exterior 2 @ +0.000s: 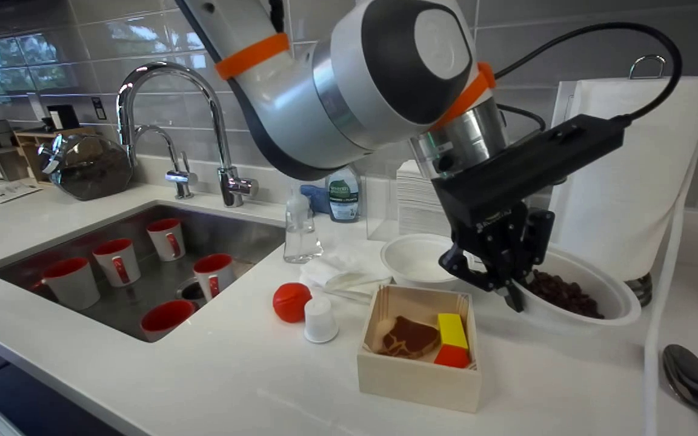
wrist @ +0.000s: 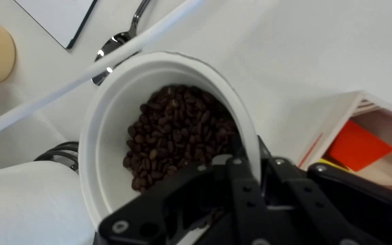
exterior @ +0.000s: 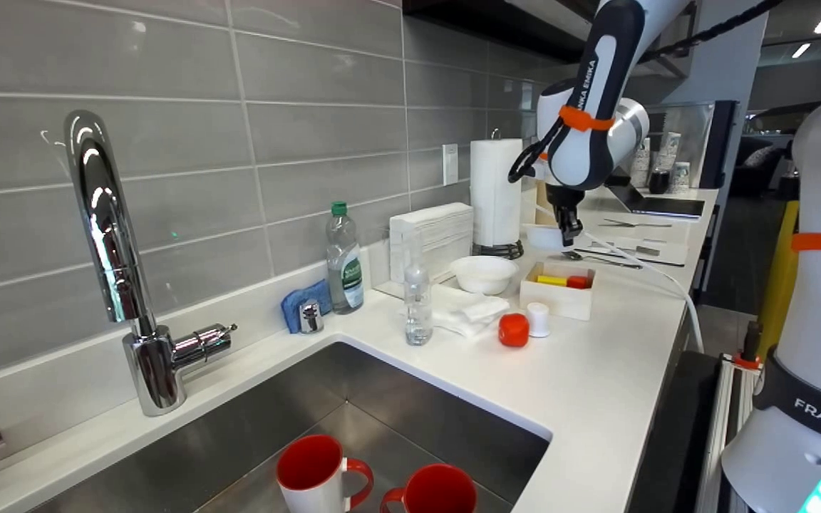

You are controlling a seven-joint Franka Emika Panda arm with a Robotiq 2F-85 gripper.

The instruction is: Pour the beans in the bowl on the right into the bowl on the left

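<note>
A white bowl (exterior 2: pixel 567 324) holds dark brown beans (wrist: pixel 175 132). The bowl's wall (wrist: pixel 107 146) fills the middle of the wrist view, and the bowl shows partly behind the gripper in an exterior view (exterior: pixel 544 236). My gripper (wrist: pixel 251 149) is shut on its rim, with one finger inside and one outside; it also shows in both exterior views (exterior: pixel 569 239) (exterior 2: pixel 521 289). The bowl looks slightly tilted; I cannot tell whether it touches the counter. A second white bowl (exterior 2: pixel 418 259) stands beside it with no beans visible; it also shows in an exterior view (exterior: pixel 484 274).
A wooden box (exterior 2: pixel 418 384) with toy food stands in front of the bowls. A white cable (exterior 2: pixel 658 315) and a spoon (exterior 2: pixel 691 375) lie beside the bean bowl. A paper towel roll (exterior 2: pixel 634 175) stands behind. A red tomato (exterior 2: pixel 291 301) and white cup (exterior 2: pixel 320 321) sit near the sink.
</note>
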